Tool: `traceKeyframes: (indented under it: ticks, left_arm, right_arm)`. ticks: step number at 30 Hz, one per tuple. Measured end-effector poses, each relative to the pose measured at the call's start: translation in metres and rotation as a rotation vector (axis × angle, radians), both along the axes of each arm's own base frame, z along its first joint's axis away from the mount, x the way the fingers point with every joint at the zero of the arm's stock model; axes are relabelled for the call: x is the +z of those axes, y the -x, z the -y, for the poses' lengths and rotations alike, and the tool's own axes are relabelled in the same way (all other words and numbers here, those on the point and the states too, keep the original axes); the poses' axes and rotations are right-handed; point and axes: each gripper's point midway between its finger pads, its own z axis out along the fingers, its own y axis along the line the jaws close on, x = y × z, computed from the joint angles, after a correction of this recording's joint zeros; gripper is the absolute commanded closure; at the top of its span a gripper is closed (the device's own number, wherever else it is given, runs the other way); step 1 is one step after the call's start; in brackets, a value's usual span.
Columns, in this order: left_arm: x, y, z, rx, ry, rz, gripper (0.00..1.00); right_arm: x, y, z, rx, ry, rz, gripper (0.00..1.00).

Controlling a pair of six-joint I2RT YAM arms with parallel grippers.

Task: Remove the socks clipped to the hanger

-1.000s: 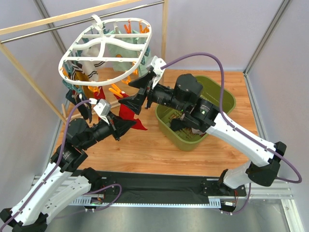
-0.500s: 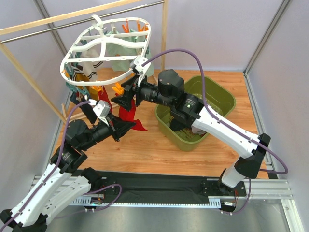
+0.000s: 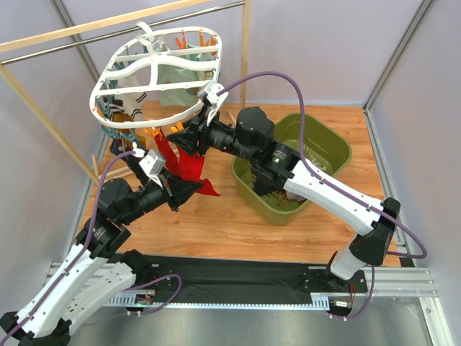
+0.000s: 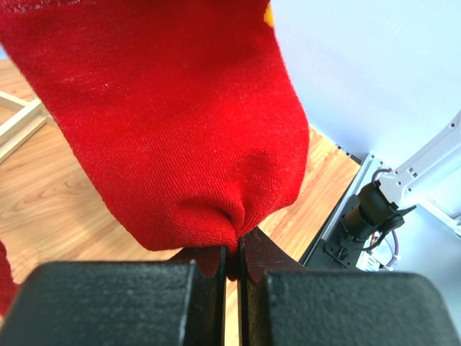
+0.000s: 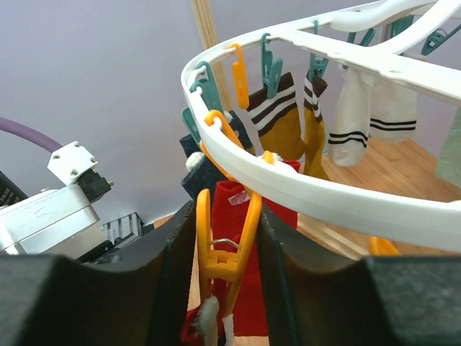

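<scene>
Above the table, from the top camera, the hanger point(image 3: 153, 66) is hanging by its hook from the rail point(image 3: 86, 45); the right gripper point(image 3: 180, 137) is reaching in under its near rim, and the left gripper point(image 3: 189, 189) is pulling down on the toe of the red sock point(image 3: 189, 167); the green bin point(image 3: 317, 122) is waiting just right of them.

At the left wrist, the left gripper point(image 4: 232, 259) is pinching shut on a fold of the red sock point(image 4: 173, 122).

At the right wrist, the right gripper point(image 5: 227, 245) is closing on the orange clip point(image 5: 223, 238) that is holding the red sock point(image 5: 241, 209) below the hanger point(image 5: 324, 202), with both fingers seeming to press its legs.

What is worrying me: the hanger is swinging free, so a push may carry the clip out from between the fingers; and if the left arm is tugging before the clip gives, the frame may tip or the sock may stretch.

A second ago the right gripper was standing wide open off the hanger's right side; it has since moved in and narrowed, the frame has shifted slightly, and the left grip is unchanged.
</scene>
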Motion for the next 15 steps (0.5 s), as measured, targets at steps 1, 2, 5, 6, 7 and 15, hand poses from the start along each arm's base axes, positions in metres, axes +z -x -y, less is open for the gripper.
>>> traceKeyframes:
  ticks: [1,2,5,6,7,15]
  left_arm:
    - [0.0,0.0,0.0,-0.001,0.0,0.001,1.0]
    - [0.0,0.0,0.0,-0.001,0.001,0.0,1.0]
    - [-0.001,0.0,0.0,-0.001,0.001,0.001,1.0]
    - [-0.001,0.0,0.0,-0.001,0.001,0.001,1.0]
    - [-0.001,0.0,0.0,-0.001,0.0,0.0,1.0]
    - [-0.003,0.0,0.0,-0.001,-0.002,-0.002,1.0]
  right_arm:
    - [0.001,-0.001,0.0,-0.002,-0.007,-0.004,0.69]
    - [0.001,-0.001,0.0,-0.003,-0.013,-0.008,0.71]
    - [0.007,-0.001,0.0,-0.002,-0.042,-0.016,0.58]
    - [0.008,0.0,0.0,-0.002,-0.048,-0.018,0.58]
    - [0.01,0.0,-0.001,0.001,-0.058,-0.022,0.55]
    - [0.015,0.002,-0.003,0.013,-0.123,-0.081,0.8]
